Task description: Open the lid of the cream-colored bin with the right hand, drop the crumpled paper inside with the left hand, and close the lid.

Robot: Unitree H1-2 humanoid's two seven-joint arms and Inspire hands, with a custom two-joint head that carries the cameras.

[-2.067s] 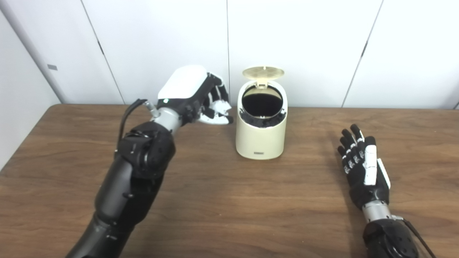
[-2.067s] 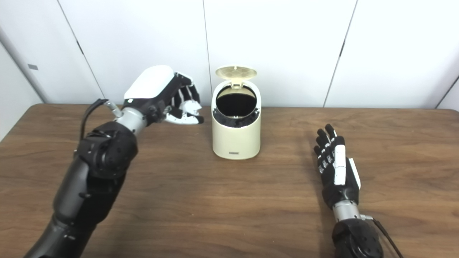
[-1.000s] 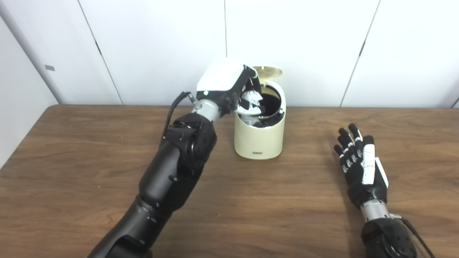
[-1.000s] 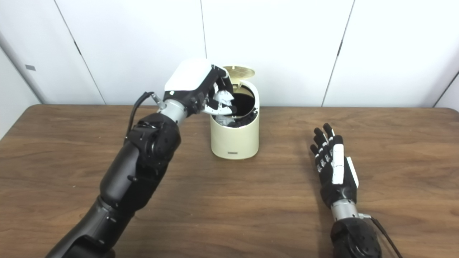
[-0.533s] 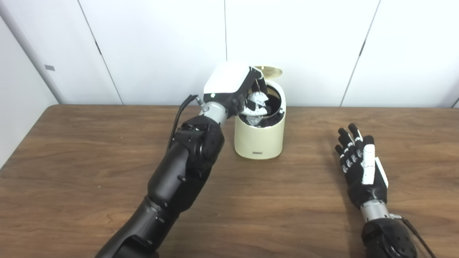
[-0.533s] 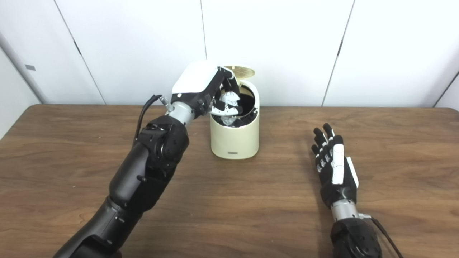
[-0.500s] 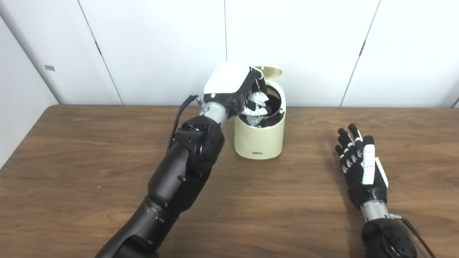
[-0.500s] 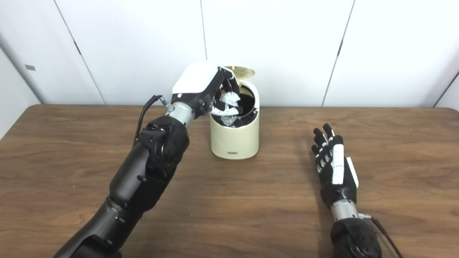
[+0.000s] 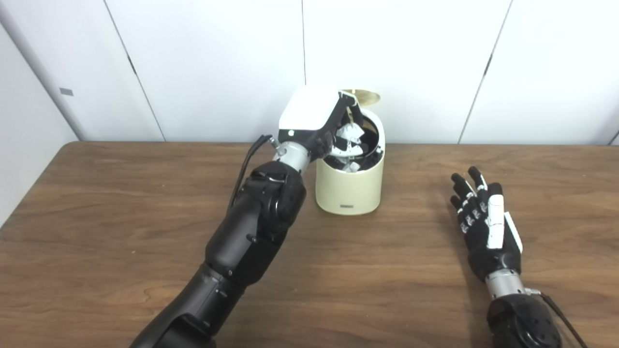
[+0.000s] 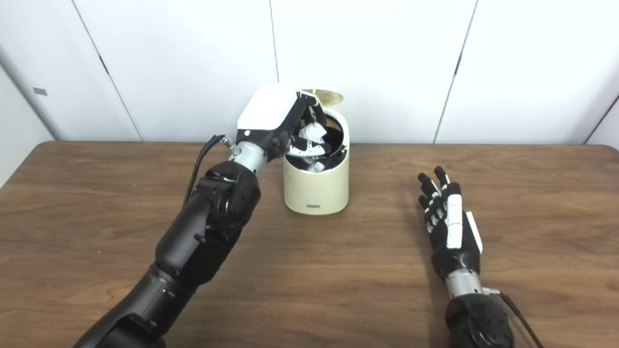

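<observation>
The cream-colored bin (image 9: 349,189) stands at the back middle of the wooden table, its round lid (image 9: 363,96) tipped up at the rear and its dark mouth open. My left hand (image 9: 333,129) reaches in from the left and hangs over the bin's mouth, fingers curled down into it. It is shut on the white crumpled paper (image 9: 349,133), which sits between the fingers just above the rim. The same shows in the right eye view (image 10: 309,134). My right hand (image 9: 486,222) is held open and empty above the table, right of the bin.
The brown wooden table (image 9: 96,217) runs across the whole view. White wall panels (image 9: 217,58) stand right behind the bin. My left forearm (image 9: 251,227) crosses the table diagonally in front and left of the bin.
My left hand has carried the paper from left of the bin to over its open mouth and tipped its fingers down into it. My right hand has barely shifted.
</observation>
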